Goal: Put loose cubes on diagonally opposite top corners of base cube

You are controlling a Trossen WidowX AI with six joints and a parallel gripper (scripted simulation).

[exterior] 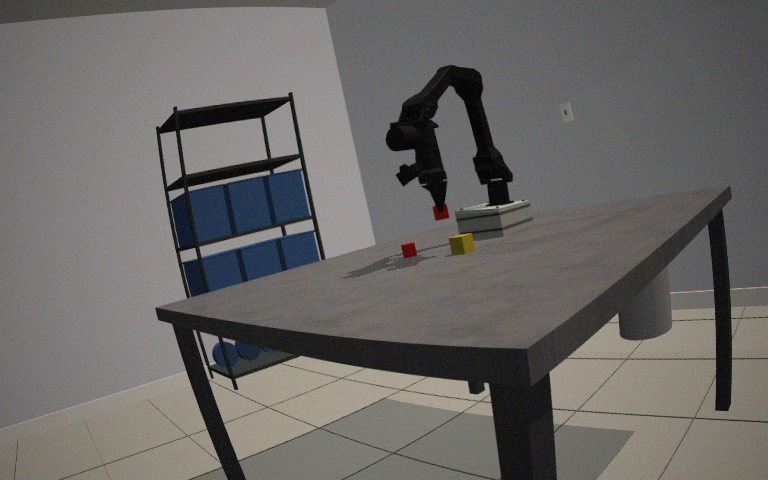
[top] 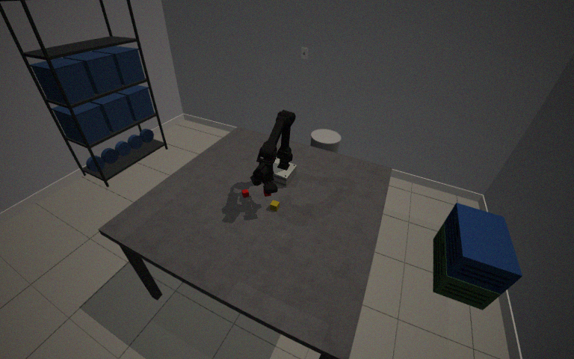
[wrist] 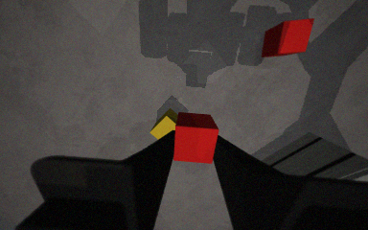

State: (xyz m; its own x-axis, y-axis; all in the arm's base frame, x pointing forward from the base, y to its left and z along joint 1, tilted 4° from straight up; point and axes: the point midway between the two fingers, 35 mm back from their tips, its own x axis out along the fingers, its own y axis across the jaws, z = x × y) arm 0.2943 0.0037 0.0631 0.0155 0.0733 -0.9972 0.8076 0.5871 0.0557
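The gripper (wrist: 194, 144) pinches a red cube (wrist: 195, 138); the exterior view shows it lifted above the worktop (exterior: 509, 294), the wrist view half-hides the yellow cube (wrist: 164, 126)

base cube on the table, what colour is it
Yellow; the base cube shows best in the exterior view.

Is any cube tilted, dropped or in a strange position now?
Nothing stands out. The gripper holds one red cube level above the table; the other red cube and the yellow cube sit flat on it.
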